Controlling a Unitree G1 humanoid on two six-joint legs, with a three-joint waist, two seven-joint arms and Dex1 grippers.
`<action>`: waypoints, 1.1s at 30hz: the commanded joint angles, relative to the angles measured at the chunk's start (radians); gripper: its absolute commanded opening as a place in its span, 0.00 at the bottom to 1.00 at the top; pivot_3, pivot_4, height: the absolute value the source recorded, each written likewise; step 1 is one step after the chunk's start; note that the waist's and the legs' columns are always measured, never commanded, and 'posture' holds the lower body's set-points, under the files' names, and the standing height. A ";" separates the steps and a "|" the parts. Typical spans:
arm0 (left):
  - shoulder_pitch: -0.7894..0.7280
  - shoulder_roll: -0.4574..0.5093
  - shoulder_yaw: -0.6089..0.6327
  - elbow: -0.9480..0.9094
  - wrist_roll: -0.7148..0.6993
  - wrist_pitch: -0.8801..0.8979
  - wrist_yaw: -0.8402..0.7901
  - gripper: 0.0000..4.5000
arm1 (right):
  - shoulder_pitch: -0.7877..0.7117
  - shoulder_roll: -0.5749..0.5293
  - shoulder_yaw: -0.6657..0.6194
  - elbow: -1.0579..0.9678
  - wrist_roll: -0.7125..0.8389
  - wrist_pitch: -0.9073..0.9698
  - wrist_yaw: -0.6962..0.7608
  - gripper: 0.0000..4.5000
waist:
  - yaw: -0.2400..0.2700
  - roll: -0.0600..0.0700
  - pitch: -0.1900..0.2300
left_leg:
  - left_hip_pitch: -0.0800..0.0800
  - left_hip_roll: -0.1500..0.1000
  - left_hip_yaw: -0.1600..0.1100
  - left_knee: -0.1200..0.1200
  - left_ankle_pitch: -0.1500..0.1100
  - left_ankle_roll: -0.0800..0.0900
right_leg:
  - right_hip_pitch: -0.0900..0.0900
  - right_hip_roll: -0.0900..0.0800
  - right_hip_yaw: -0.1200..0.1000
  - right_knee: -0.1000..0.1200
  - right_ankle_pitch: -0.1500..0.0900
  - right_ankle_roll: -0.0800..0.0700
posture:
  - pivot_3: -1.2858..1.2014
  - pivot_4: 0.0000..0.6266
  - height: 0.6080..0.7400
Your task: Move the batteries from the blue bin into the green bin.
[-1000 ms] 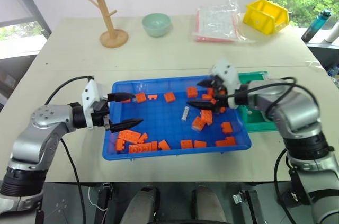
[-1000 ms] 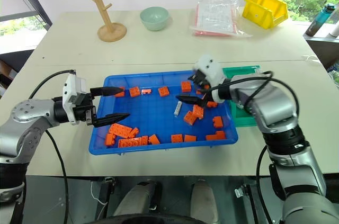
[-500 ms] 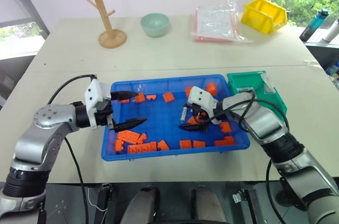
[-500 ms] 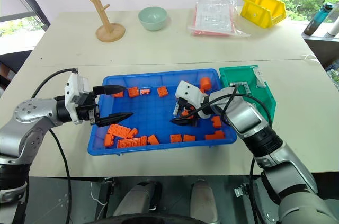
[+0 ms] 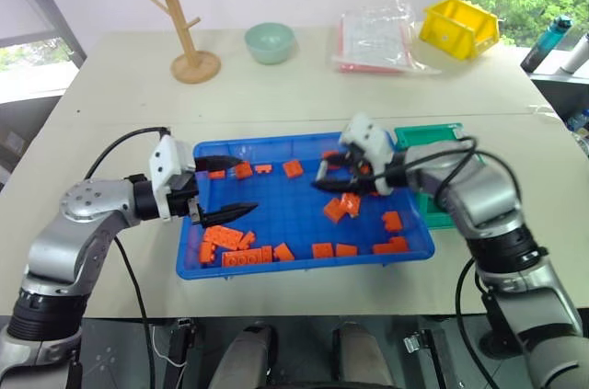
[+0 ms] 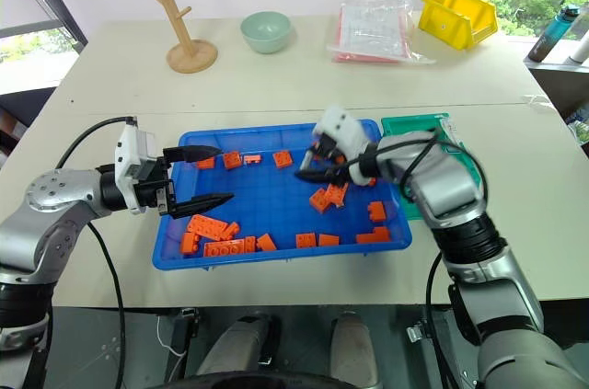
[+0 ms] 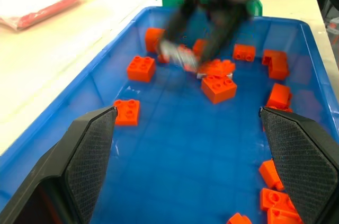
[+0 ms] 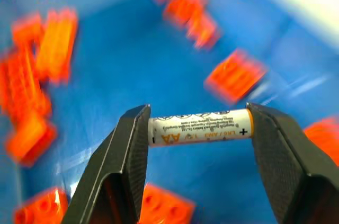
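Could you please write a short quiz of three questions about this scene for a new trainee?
1. True or false: the right gripper holds a battery end to end.
2. What lies in the blue bin? A) orange bricks B) bowls C) bottles
3. Which bin stands at the table's far corner?

Key:
1. True.
2. A, orange bricks.
3. The yellow bin.

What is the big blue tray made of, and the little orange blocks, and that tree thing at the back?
The blue bin looks like glossy moulded plastic, with a grid-lined floor. The orange bricks look like hard plastic too, with studs on top. The peg tree seems to be pale unpainted wood.
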 commanded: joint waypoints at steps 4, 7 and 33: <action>-0.032 -0.004 -0.013 0.024 0.004 -0.016 -0.020 1.00 | 0.105 -0.184 -0.320 -0.027 0.053 0.144 -0.070 0.49 | 0.015 0.000 0.000 | 0.000 0.000 0.000 0.000 0.000 0.000 | 0.000 0.000 0.000 0.000 0.000 0.000 | 0.52 0.24 0.90; -0.047 -0.008 -0.022 0.040 0.006 -0.020 -0.026 1.00 | 0.199 -0.248 -0.391 -0.026 0.054 0.148 -0.086 0.49 | 0.020 0.000 0.000 | 0.000 0.000 0.001 0.000 0.000 0.000 | 0.000 0.000 0.000 0.000 0.000 0.000 | 0.52 0.24 0.90; -0.039 -0.017 -0.012 0.031 0.012 -0.027 -0.008 1.00 | 0.479 -0.334 -0.067 -0.250 -0.085 -0.481 0.084 0.98 | -0.003 -0.002 0.000 | 0.000 0.002 0.004 0.000 -0.001 0.001 | 0.000 0.001 0.000 -0.001 0.000 0.000 | 0.52 0.24 0.90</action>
